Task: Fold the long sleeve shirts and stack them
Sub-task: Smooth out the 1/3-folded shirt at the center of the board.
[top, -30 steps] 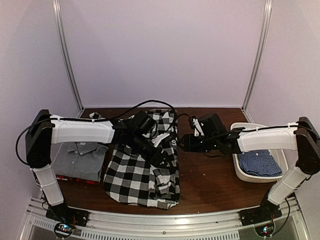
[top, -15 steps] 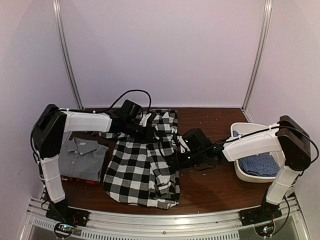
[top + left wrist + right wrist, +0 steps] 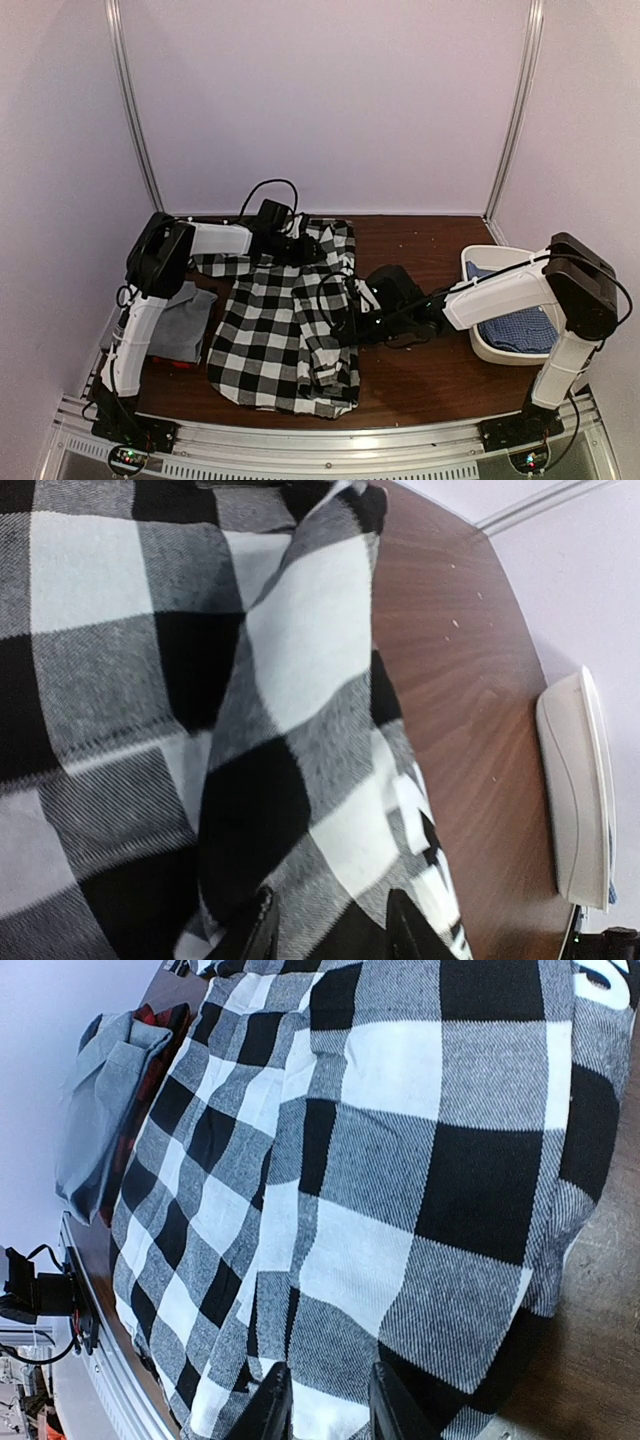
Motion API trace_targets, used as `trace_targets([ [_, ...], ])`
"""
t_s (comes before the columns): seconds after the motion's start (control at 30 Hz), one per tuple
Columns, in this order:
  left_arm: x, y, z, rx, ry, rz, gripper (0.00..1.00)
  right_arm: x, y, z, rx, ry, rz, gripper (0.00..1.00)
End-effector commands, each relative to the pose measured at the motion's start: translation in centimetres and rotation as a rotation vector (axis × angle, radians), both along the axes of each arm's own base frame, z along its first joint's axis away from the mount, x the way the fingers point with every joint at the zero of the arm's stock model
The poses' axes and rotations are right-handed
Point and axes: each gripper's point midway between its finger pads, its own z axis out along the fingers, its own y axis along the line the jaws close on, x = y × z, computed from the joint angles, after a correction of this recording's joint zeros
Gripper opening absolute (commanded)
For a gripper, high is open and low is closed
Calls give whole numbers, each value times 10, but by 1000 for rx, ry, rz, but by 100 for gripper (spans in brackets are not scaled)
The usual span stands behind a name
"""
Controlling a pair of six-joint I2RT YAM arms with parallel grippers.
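At the far edge of the table, we see the left gripper with its fingers part open over the black-and-white check shirt. Nearer the middle, the right gripper is part open over that shirt's right side. The shirt lies spread from the far edge almost to the near edge, left of centre. By the left edge we find the grey shirt lying on the red-black shirt. At the right edge, the blue shirt sits in the white tub.
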Motion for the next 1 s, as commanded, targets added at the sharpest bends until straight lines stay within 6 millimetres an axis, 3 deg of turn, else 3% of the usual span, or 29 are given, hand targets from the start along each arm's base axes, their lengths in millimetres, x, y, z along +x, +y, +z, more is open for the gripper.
trace_targets([
  [0.0, 33, -1, -5, -22, -20, 47, 38, -13, 3, -4, 16, 20, 32, 28],
  [0.13, 43, -1, -13, -11, -8, 65, 38, -22, 0, -11, -5, 34, 59, 28],
  [0.33, 48, -1, -5, -17, -15, 62, 39, -38, 2, -17, -29, 41, 112, 28],
  [0.43, 49, -4, 7, -14, -31, 44, 39, -44, -2, -25, -46, 54, 118, 28],
  [0.63, 55, -5, 58, -41, -106, 16, 39, -51, -13, -39, -72, 77, 108, 28],
  [0.77, 53, 3, 88, -40, -143, 0, 39, -47, -11, -26, -51, 62, 90, 29],
  [0.97, 35, 17, 117, -10, -180, -25, 39, -17, 2, 35, 9, -62, 26, 31],
])
